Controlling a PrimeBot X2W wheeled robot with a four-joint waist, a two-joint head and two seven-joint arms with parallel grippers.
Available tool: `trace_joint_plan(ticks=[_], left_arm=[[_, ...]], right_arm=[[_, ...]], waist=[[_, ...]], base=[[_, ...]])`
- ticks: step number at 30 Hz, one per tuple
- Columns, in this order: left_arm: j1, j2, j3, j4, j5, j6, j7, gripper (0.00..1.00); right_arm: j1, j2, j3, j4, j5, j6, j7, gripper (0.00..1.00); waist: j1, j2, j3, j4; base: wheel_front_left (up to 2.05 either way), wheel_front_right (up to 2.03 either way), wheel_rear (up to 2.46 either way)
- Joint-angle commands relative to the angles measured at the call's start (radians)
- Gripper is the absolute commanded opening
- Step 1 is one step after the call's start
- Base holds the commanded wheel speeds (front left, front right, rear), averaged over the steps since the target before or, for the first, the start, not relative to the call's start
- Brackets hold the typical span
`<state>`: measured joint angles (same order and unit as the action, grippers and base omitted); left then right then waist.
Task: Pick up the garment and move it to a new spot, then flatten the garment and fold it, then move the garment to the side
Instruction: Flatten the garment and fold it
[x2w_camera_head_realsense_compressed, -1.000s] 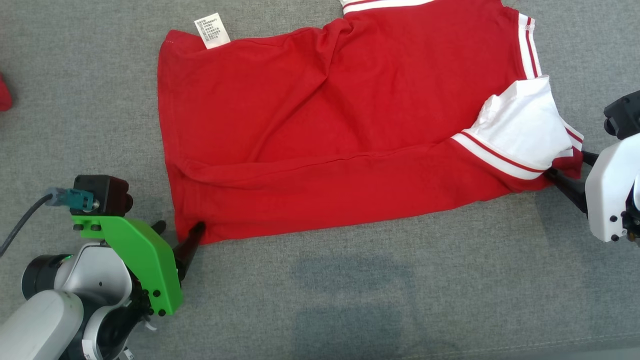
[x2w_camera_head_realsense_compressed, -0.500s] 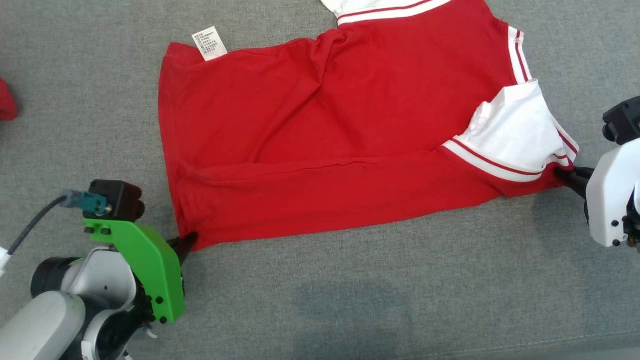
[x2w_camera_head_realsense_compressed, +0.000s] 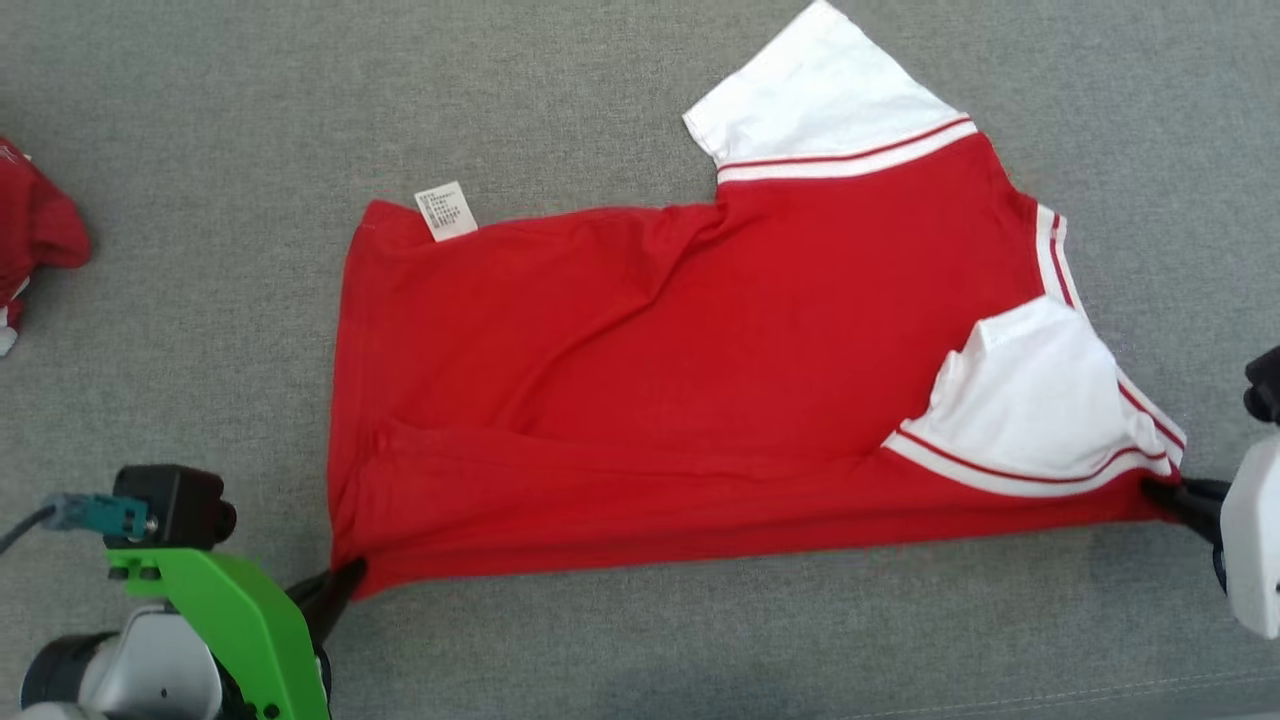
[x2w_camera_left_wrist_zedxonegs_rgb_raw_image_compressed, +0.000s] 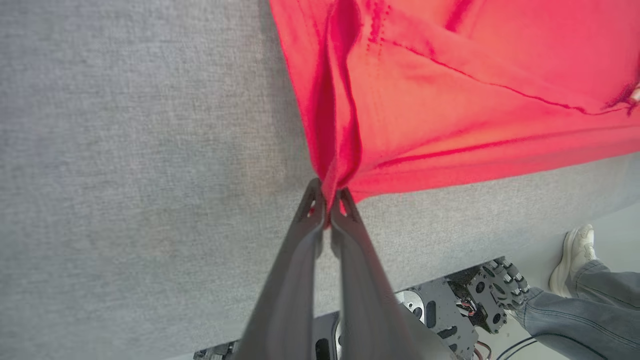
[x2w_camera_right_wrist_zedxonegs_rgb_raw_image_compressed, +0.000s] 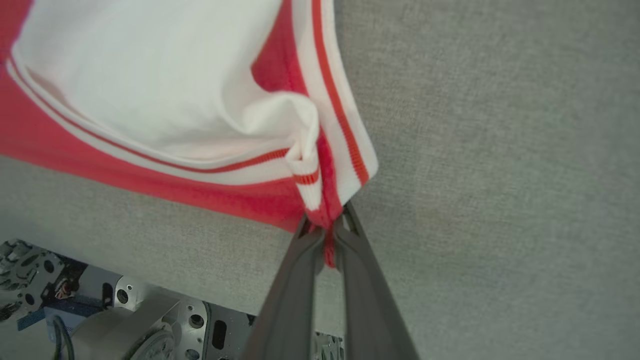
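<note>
Left gripper (x2w_camera_head_realsense_compressed: 345, 582) clamped on near-left corner of red garment (x2w_camera_head_realsense_compressed: 640, 380) | right gripper (x2w_camera_head_realsense_compressed: 1160, 492) clamped on its striped near-right corner | garment lies spread on grey fabric surface (x2w_camera_head_realsense_compressed: 700, 640) | second red cloth (x2w_camera_head_realsense_compressed: 35, 230) at surface's left | person's white shoe (x2w_camera_left_wrist_zedxonegs_rgb_raw_image_compressed: 570, 255) on pale floor (x2w_camera_left_wrist_zedxonegs_rgb_raw_image_compressed: 617, 222) past the edge

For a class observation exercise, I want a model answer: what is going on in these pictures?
A two-armed robot is handling a red shirt with white sleeves, spread on a grey surface. The left gripper is shut on the shirt's near hem corner. The right gripper is shut on the near corner at the striped-trim end. The near edge runs fairly straight between them. Another red cloth lies far left.
</note>
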<state>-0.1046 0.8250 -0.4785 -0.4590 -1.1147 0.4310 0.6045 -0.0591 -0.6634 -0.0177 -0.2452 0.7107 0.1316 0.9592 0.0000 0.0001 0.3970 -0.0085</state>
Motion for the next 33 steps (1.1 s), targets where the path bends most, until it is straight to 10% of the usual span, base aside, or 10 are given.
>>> trace_joint_plan(ticks=[1, 11, 12, 13, 14, 25, 33], left_arm=[[0.031, -0.002, 0.001, -0.009, -0.005, 0.004, -0.012, 0.00], [0.135, -0.001, -0.034, -0.024, -0.006, -0.017, -0.044, 0.00], [0.135, 0.000, -0.035, -0.021, -0.003, -0.018, -0.045, 0.30], [0.132, 0.002, -0.033, -0.020, 0.000, -0.018, -0.048, 0.59], [0.128, 0.004, -0.030, -0.019, 0.004, -0.017, -0.049, 1.00], [-0.044, 0.125, 0.101, -0.077, -0.008, -0.006, 0.025, 1.00], [-0.540, 0.014, -0.021, 0.050, 0.056, -0.059, 0.261, 1.00]], right_arm=[[0.039, 0.007, -0.015, -0.016, 0.002, -0.002, 0.008, 0.00], [0.188, 0.064, -0.060, -0.096, -0.021, -0.002, 0.000, 0.03], [0.191, 0.063, -0.054, -0.101, -0.021, -0.001, -0.001, 0.39], [0.188, 0.064, -0.057, -0.102, -0.024, -0.001, -0.007, 1.00], [0.183, 0.060, -0.060, -0.101, -0.031, -0.001, -0.009, 1.00], [-0.092, -0.038, -0.153, -0.125, 0.034, -0.001, 0.070, 1.00], [-0.689, 0.046, 0.069, 0.083, -0.060, -0.001, 0.130, 1.00]], waist=[[0.0000, -0.0001, -0.006, 0.002], [0.0000, -0.0001, -0.005, -0.002], [0.0000, -0.0001, -0.004, -0.002], [0.0000, -0.0001, -0.003, -0.003], [0.0000, -0.0001, -0.001, -0.004], [0.0000, -0.0001, 0.138, -0.005], [0.0000, -0.0001, 0.292, -0.008]], base=[[0.00, 0.00, 0.00], [0.00, 0.00, 0.00], [0.00, 0.00, 0.00], [0.00, 0.00, 0.00], [0.00, 0.00, 0.00], [0.00, 0.00, 0.00], [0.00, 0.00, 0.00]])
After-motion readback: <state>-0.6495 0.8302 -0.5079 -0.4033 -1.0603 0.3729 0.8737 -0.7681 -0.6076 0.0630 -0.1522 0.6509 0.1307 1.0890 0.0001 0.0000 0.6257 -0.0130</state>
